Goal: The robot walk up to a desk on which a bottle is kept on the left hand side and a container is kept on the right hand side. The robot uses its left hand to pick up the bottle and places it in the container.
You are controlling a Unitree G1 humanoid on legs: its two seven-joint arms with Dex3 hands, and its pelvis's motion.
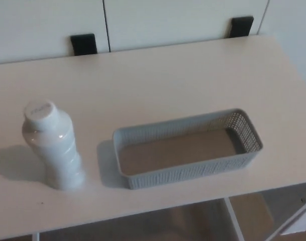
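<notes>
The bottle (51, 145) stands upright on the desk (158, 85), on my left side, near the front edge. It is white, with a ribbed body and a flat white cap on top, and nothing touches it. To its right, with a small gap between them, lies the container (187, 149), a long grey basket with perforated walls. It is empty; I can see the bottom of it. It sits a little turned, its right end farther from me than its left end.

Neither of my hands is visible from the head camera, so I cannot say if their fingers are spread or pressed together. I only know that they hold nothing which I can see, because the bottle is free on the desk.

I judge that the walking part is about finished: the desk fills the view and both things are below me. The step in hand is therefore the reach for the bottle, and it is not yet begun.

The next move calls for my left hand to come in from the left, with fingers apart, and to close around the body of the bottle below the cap. The bottle is tall and narrow, so a push from the side may tip it. After that, only a short carry to the right is needed to bring it over the container.

Behind the desk are white cabinet doors (52, 22) and two black brackets (83, 44) at the back edge.
</notes>
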